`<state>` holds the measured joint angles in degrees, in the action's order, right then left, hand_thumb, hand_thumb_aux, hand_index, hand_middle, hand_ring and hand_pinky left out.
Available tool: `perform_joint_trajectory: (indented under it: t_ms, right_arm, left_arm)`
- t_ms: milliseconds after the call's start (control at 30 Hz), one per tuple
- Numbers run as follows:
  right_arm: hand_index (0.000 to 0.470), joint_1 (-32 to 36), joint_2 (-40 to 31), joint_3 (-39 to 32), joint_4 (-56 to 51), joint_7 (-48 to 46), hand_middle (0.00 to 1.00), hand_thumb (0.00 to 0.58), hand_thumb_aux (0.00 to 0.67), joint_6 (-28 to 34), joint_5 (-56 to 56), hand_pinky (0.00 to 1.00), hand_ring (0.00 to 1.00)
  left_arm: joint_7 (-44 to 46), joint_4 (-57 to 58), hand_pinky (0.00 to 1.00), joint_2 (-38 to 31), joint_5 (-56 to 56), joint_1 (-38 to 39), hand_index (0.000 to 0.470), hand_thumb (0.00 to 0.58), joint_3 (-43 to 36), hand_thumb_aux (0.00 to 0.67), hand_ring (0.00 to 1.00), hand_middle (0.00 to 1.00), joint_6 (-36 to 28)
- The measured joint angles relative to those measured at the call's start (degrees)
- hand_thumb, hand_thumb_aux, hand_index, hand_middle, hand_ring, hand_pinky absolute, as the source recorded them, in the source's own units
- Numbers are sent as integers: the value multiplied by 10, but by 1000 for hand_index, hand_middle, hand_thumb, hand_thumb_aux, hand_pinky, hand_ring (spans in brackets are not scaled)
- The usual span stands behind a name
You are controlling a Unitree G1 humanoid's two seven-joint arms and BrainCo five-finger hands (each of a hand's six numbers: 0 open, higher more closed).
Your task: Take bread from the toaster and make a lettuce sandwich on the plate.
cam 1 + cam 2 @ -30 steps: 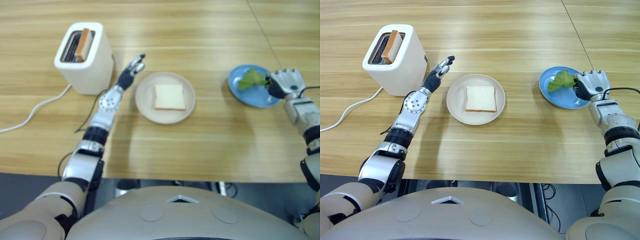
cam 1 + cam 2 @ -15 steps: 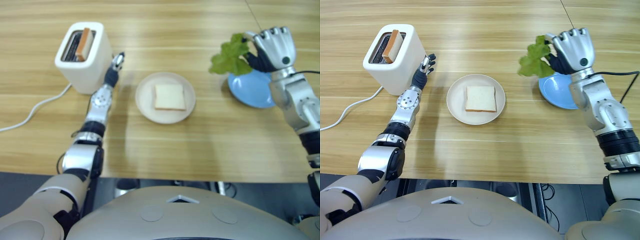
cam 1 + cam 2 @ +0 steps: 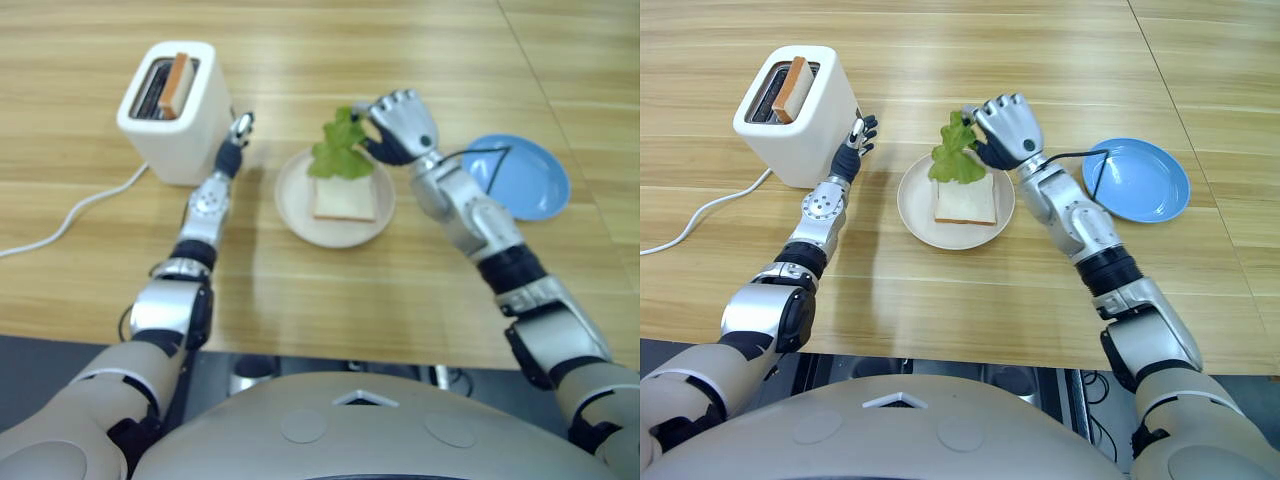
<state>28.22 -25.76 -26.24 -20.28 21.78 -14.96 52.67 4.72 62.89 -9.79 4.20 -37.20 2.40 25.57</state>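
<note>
At the centre of the frame, over the cream plate (image 3: pixel 912 218), is where the action has moved to. A second ago the right hand (image 3: pixel 1008 128) was far out at the right edge, closed on the lettuce (image 3: pixel 955 158) as it lay on the blue plate (image 3: pixel 1137 180). Half a second ago it had lifted the leaf clear. Now it has carried it across, and the leaf hangs over the upper edge of the bread slice (image 3: pixel 966 206) lying on the cream plate. The blue plate sits behind the forearm with nothing on it. From here I can't tell whether the leaf's lower edge is already touching the bread or is just above it.

To my eye the lettuce step is nearly done. The leaf needs setting down squarely on the slice and letting go, as it currently sits toward the slice's top left corner rather than its middle.

The left hand (image 3: pixel 858 135) has shifted too, from beside the cream plate up to the toaster (image 3: pixel 800 125) in the upper left of the frame. It rests just beside the toaster's right wall. A second slice (image 3: pixel 792 88) stands in the slot, untouched, so the top of the sandwich is yet to come.

As for pose, the right arm reaches in diagonally from the lower right. The back of the hand faces up and the fingers are clenched on the top of the leaf. The left arm stretches straight up the frame, its fingers loose and extended, holding nothing.
</note>
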Motion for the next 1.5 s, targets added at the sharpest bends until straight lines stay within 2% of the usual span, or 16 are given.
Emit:
perform_joint_trajectory:
  t_ms: [200,467,500,533,567,933,1133,1233,1300,1400,1500]
  right_arm:
    - [460,-2,6,-29,-108,20,1000,580,670,-24,4,1000,1000]
    - [460,-13,-16,-35,-141,38,1000,580,670,-32,13,1000,1000]
    - [386,-15,-22,-34,-138,40,831,565,562,-30,13,831,831]
    - [235,-17,-27,-32,-132,43,298,441,342,-28,14,298,298]
    - [0,-19,-31,-31,-126,45,0,0,0,-24,15,0,0]
    - [0,-32,-60,-27,-95,28,0,0,0,17,25,0,0]
    - [0,-81,-117,-17,-47,-14,0,0,0,47,28,0,0]
    - [0,-114,-161,30,12,-29,0,0,0,74,25,0,0]
    - [0,-135,-186,73,60,-35,0,0,0,92,14,0,0]
    - [0,-160,-194,131,125,-38,0,0,0,105,-10,0,0]
    - [0,-172,-185,159,150,-38,0,0,0,107,-29,0,0]
  left_arm:
    - [-1,1,0,0,4,0,0,0,-2,0,0,0,0]
    - [-6,4,0,0,9,0,0,0,-7,0,0,0,0]
    - [-7,4,0,0,10,0,0,0,-8,0,0,0,0]
    - [-7,4,0,0,11,0,0,0,-8,0,0,0,0]
    - [-8,4,0,0,12,0,0,0,-8,0,0,0,0]
    - [-8,4,0,-2,21,0,0,0,-11,0,0,0,0]
    - [-31,-30,0,-14,36,13,0,0,-17,0,0,0,18]
    - [-79,-135,0,-39,69,52,0,0,-19,0,0,0,33]
    - [-124,-246,0,-59,105,82,0,0,-15,0,0,0,30]
    - [-187,-418,0,-92,175,112,0,0,13,0,0,0,-26]
    - [-219,-524,0,-120,256,123,0,0,26,0,0,0,-106]
